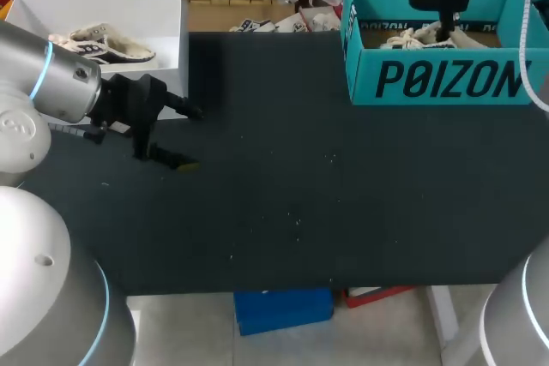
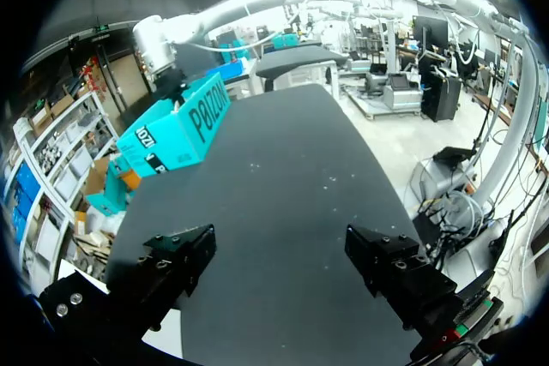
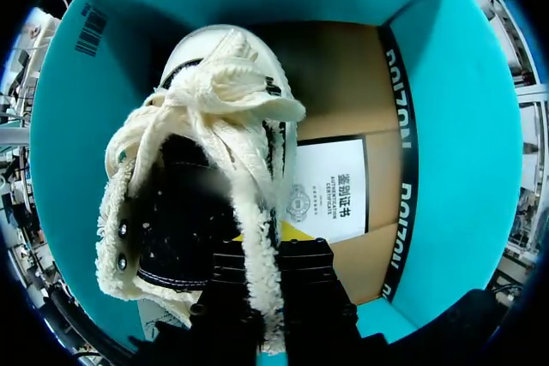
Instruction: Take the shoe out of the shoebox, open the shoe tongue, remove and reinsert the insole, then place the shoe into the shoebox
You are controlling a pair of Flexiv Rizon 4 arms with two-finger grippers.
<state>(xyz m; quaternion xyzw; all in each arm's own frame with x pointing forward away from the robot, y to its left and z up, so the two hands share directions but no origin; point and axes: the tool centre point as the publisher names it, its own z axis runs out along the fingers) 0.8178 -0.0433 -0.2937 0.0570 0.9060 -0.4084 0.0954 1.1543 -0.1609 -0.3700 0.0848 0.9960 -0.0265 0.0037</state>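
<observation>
Pinching the fleece-lined shoe (image 3: 214, 126) by its collar inside the far-right teal shoebox (image 3: 455, 169) with right gripper (image 3: 270, 237); hovering left gripper (image 2: 279, 248), jaws wide and empty, over the table (image 2: 283, 152) at left.

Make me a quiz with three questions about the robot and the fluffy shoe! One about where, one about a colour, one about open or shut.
1. Where is the fluffy shoe?
A. in the shoebox
B. on the bare table
C. in the left gripper

2. What colour is that shoebox?
A. red
B. teal
C. yellow

3. How is the left gripper?
A. shut on a shoe
B. shut on a lid
C. open and empty

Answers:
1. A: the shoe lies inside the shoebox, with the right gripper reaching in.
2. B: its walls are teal.
3. C: the left gripper has its fingers apart over the table, with nothing between them.
</observation>
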